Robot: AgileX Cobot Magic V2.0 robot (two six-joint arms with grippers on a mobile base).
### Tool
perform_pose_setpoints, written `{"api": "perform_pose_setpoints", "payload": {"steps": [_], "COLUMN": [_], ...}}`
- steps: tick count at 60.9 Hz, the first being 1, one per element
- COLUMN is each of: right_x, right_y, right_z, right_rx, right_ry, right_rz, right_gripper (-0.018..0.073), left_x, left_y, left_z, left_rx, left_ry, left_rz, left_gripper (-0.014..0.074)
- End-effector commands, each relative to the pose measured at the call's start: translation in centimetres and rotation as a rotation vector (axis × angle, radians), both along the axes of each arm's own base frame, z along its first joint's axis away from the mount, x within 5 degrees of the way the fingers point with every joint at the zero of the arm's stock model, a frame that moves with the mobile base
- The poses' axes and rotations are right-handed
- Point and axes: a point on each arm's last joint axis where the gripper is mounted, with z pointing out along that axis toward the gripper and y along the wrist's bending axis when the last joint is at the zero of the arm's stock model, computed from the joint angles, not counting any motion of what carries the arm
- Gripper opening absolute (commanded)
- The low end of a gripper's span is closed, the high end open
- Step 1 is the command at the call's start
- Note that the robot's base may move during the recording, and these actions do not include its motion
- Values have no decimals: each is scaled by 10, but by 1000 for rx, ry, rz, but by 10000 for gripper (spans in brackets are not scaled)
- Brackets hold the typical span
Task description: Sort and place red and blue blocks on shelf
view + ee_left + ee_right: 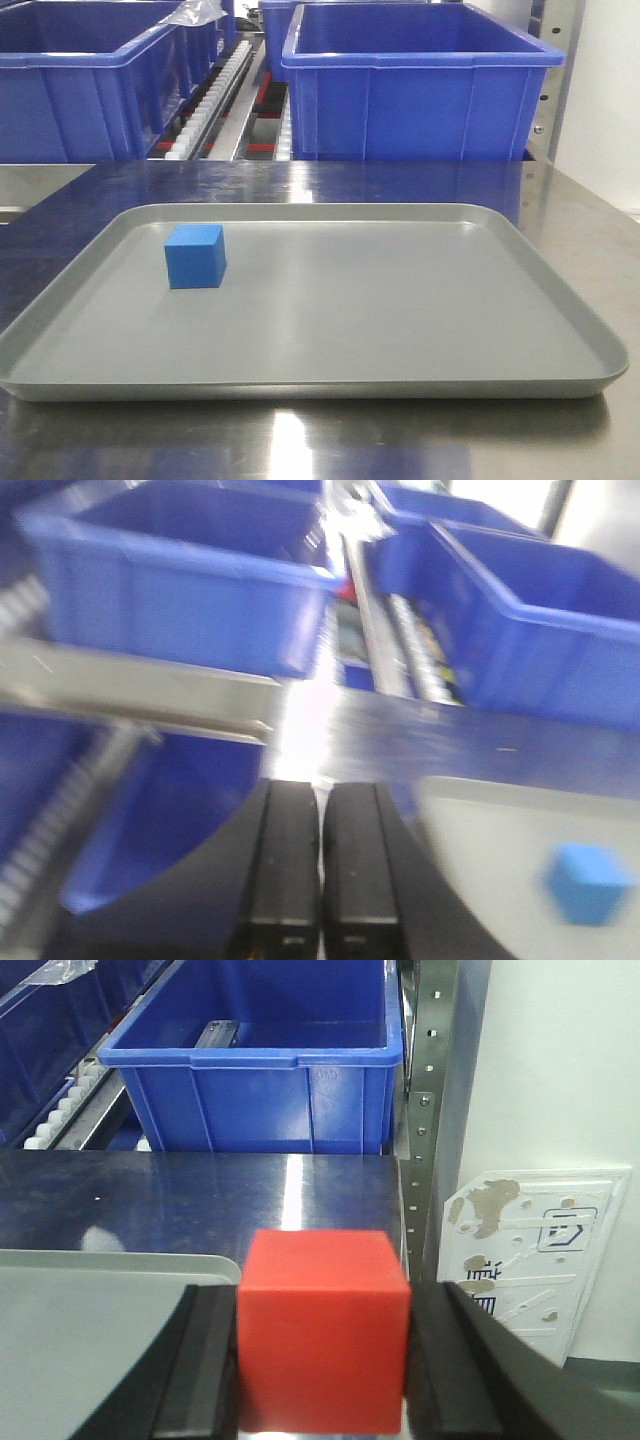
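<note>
Holding one item with one yet to collect, you appear to be at the carry step for the red block; the blue one is not yet picked.

- Red block [322, 1330]: matte, plain cube with crisp edges. It sits lower centre in the right wrist view, pinched on two opposite faces by the right gripper [322, 1360], whose dark fingers [205, 1370] lie flat against its sides.
- Blue block [195, 256]: same form. It rests flat on the tray, left of centre in the front view, with nothing touching it.
- Left gripper [320, 870]: black fingers pressed together with nothing between them, bottom centre of the left wrist view. The blue block lies apart from it at lower right.
- Tray [560, 330]: shallow, smooth and grey, with rounded corners and a raised lip.
- Shelf [130, 685]: flat brushed-steel rail at the left of the left wrist view, blurred. Glossy moulded blue bins [420, 80] stand behind.

Next move, as I judge it: bring the red block level over the shelf, clear of the bin walls, and seat it flat before you loosen. Your left gripper must spread before it can take the blue block.
</note>
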Motion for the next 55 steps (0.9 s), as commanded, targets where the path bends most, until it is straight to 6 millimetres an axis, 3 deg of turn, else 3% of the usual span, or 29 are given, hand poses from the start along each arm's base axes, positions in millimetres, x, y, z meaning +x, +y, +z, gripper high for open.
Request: {"api": "perform_pose_setpoints", "payload": {"steps": [1,7,26,44,55], "right_x": [0,0,0,0,0], "right_y": [-1,-1,-1,-1,-1], "right_z": [17,17,17,17,17], "right_rx": [-7,-7,-7,-7,-7], "right_ry": [-109,-109,-109,-109,-109], "right_rz": [-8,-8,-8,-8,-8], "right_gripper": [49,49,49,49,49], "left_x": [10,26,92,143,164], "left_y": [-5,-15,-68,-126,-161], "left_z": [33,48,77,71,67], "left_rx": [-135,-132,147,335,398], "left_ry": [-16,97,403,708,846], "left_rz": [-45,-101,-269,-314,-316], "left_gripper": [126,126,126,126,126]}}
